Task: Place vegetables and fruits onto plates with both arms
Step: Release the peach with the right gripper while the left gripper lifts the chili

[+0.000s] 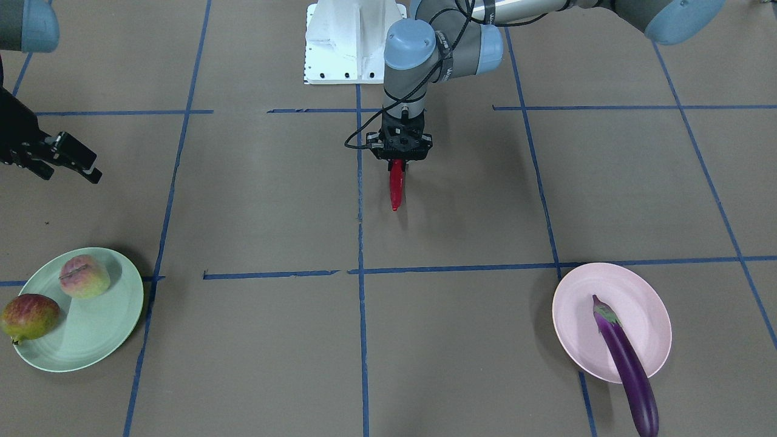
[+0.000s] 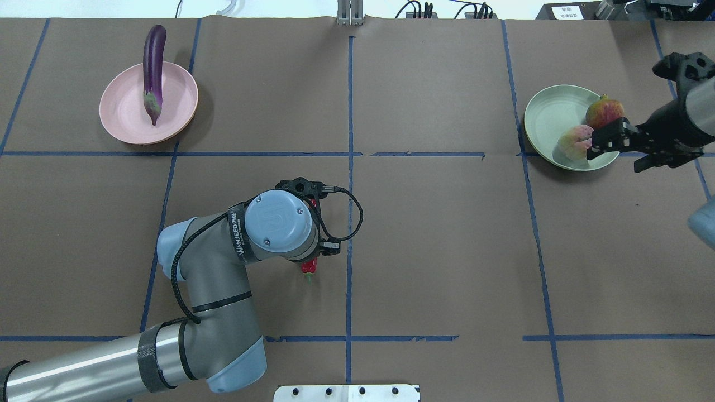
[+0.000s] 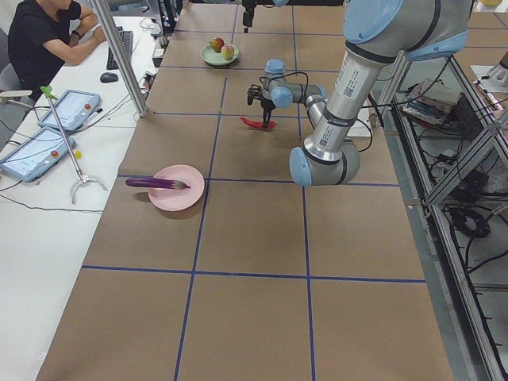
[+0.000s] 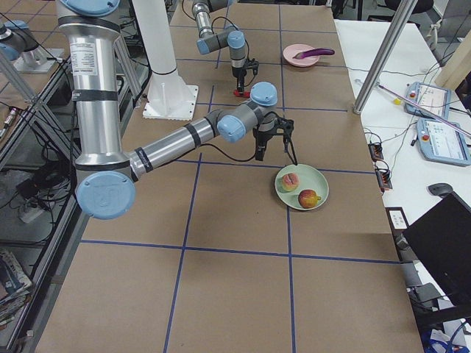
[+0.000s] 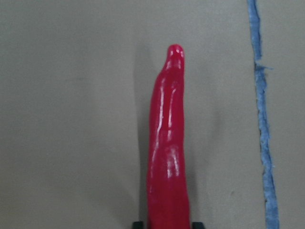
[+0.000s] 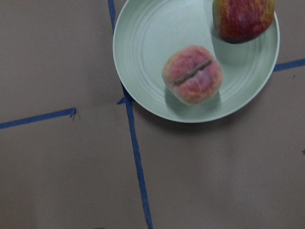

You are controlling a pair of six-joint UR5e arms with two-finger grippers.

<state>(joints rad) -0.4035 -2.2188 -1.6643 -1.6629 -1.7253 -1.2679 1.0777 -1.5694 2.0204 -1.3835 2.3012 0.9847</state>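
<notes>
Left claw point(image 1: 397, 159): is gripping the slim shiny red chili pepper point(image 1: 396, 188) near its stem end, just in front of the white base block point(image 1: 355, 42).
Right claw point(image 1: 71, 173): is hanging with jaws apart, gripping nothing, well off to the base block's right-arm side.
Pale mint green round plate point(image 1: 91, 328): is sitting on the brown worktop point(image 1: 261, 200), further out from the base block than the right claw. It is carrying the pale pink-yellow peach point(image 1: 84, 276), and the red-and-green pomegranate point(image 1: 28, 317) is resting on its rim.
Pale pink round plate point(image 1: 576, 315): is sitting well out from the base block on the left-arm side. It is bearing the long glossy purple eggplant point(image 1: 625, 358), which is overhanging the rim.
</notes>
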